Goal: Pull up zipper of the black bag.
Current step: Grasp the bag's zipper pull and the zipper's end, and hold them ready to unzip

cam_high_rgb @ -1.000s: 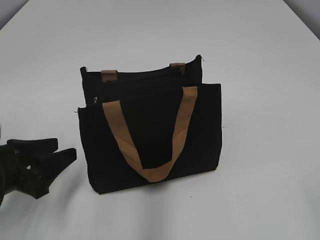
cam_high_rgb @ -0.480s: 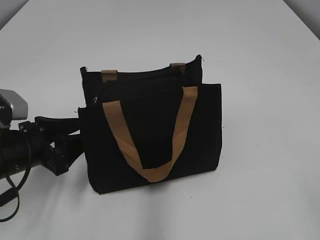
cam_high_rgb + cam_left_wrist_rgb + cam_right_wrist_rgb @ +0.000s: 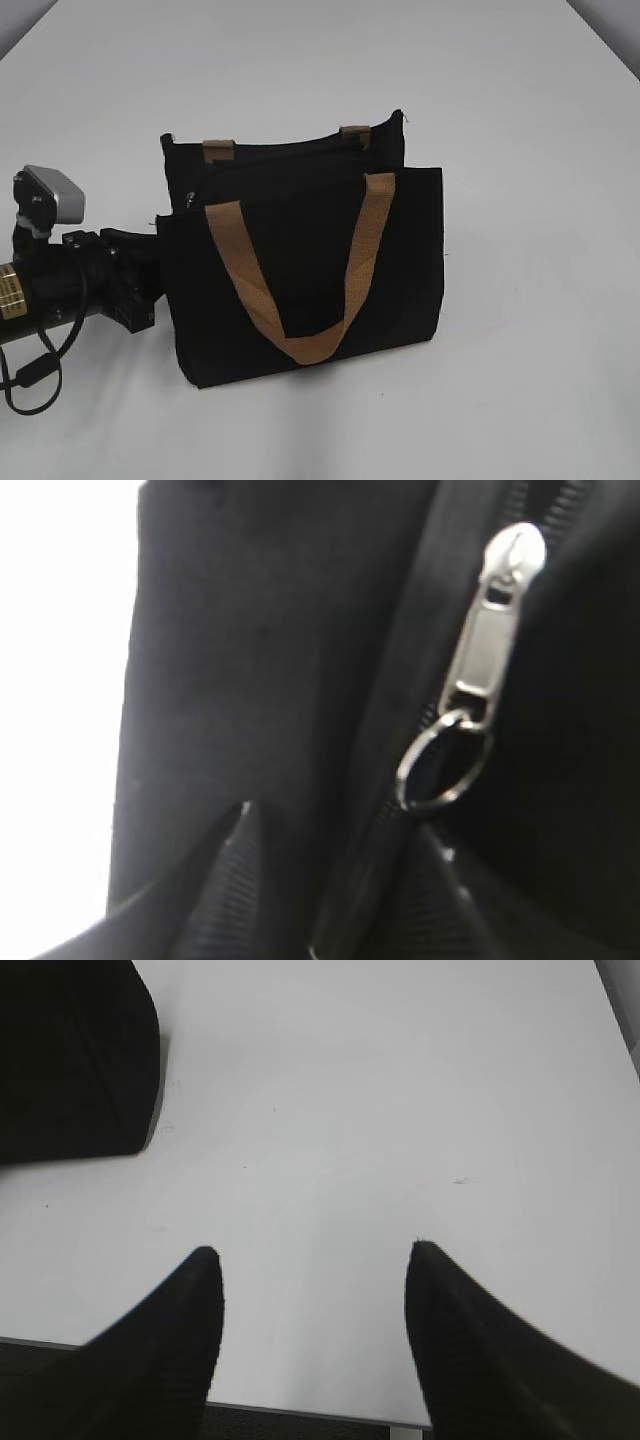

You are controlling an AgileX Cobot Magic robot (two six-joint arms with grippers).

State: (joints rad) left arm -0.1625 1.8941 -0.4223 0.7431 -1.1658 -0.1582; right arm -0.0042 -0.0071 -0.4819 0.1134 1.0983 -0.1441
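Left pincer now closer against black bag, spread open around zipper, gripping nothing

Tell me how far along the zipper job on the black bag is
Done: the left gripper has reached the left end of the black bag, and its open jaws frame the zipper up close. In hand: lining up on the zipper's end below the silver pull; nothing is gripped. Left: closing on the pull and drawing it along the zip line. The right gripper hangs open over the bare table.
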